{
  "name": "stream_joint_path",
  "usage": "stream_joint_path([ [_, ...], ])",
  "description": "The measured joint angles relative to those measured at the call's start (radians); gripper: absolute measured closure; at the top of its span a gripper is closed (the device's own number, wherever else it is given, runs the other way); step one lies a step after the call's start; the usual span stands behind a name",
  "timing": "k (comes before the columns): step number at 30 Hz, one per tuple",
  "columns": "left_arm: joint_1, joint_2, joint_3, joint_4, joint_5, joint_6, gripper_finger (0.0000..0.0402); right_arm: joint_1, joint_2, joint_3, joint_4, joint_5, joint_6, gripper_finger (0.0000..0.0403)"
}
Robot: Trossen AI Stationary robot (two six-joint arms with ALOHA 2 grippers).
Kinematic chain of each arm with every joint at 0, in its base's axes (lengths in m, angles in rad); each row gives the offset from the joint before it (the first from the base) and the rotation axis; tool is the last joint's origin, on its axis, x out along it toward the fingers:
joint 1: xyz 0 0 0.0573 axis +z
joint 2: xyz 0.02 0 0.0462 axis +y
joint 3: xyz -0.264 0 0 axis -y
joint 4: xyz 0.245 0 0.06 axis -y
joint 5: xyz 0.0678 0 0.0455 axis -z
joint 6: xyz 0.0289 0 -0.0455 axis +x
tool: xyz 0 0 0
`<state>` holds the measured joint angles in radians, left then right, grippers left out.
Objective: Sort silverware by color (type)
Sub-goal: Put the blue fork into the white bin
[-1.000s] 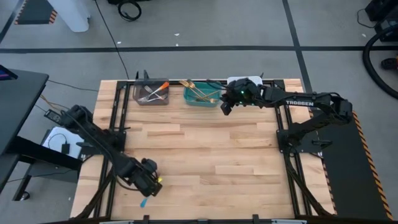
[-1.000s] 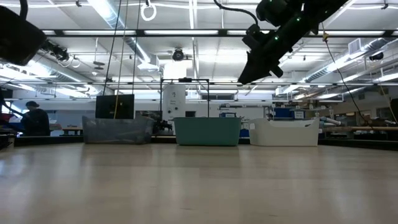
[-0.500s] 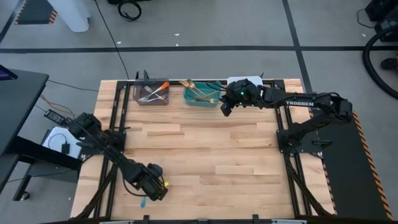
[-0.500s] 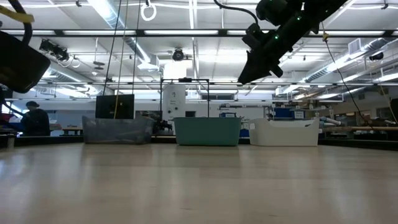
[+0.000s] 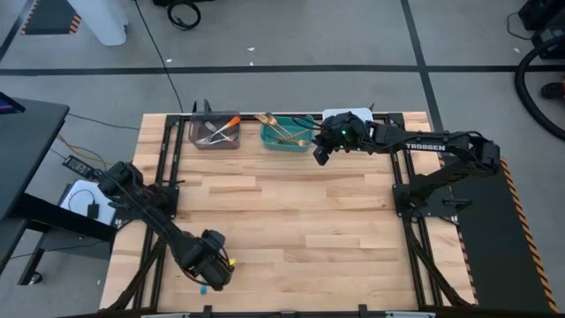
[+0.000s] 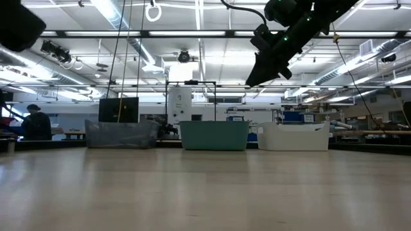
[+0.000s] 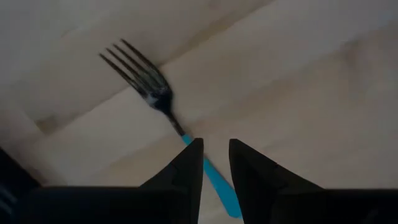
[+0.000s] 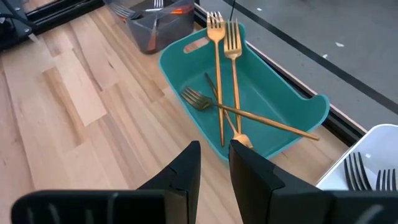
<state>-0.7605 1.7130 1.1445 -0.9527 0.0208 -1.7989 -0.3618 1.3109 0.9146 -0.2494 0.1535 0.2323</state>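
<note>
A fork with a blue handle (image 7: 163, 104) lies flat on the wood near the table's front left corner; it also shows in the high view (image 5: 202, 287). My left gripper (image 7: 214, 143) hangs over its handle with the fingers partly open, and the handle shows through the slit between them. In the high view my left gripper (image 5: 214, 270) stands just beyond the fork. My right gripper (image 5: 320, 155) is partly open and empty, raised beside the teal bin (image 8: 186, 74), which holds several gold forks (image 8: 233, 68). Orange-handled pieces lie in the grey bin (image 5: 216, 132).
The grey bin, the teal bin (image 5: 287, 132) and the white bin (image 5: 349, 116) stand in a row at the table's far edge. The white bin (image 8: 373, 155) holds forks. Black frame rails run along the table's left (image 5: 163, 194) and right (image 5: 402, 194) sides.
My left gripper has barely moved and stands over the blue-handled fork, which has stayed where it was.
</note>
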Motion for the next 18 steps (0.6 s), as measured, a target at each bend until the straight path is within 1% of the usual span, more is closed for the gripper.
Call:
stream_joint_path([
  [5,-0.011,0.004,-0.069,0.068,0.006,-0.088,0.0317,0.000,0.000,0.000,-0.001,0.002,0.000,0.0311],
  [11,-0.024,0.004,-0.156,0.141,0.064,-0.217,0.0317,0.000,0.000,0.000,-0.002,0.002,-0.019,0.0311],
  [13,-0.032,0.004,-0.182,0.178,0.065,-0.261,0.0317,0.000,0.000,0.000,-0.007,0.002,-0.019,0.0311],
  [15,-0.036,0.004,-0.197,0.220,0.065,-0.277,0.0317,0.000,0.000,0.000,-0.016,0.002,-0.024,0.0312],
  [18,-0.032,0.000,-0.213,0.242,0.070,-0.284,0.0317,0.000,0.000,0.000,-0.027,0.002,-0.026,0.0311],
])
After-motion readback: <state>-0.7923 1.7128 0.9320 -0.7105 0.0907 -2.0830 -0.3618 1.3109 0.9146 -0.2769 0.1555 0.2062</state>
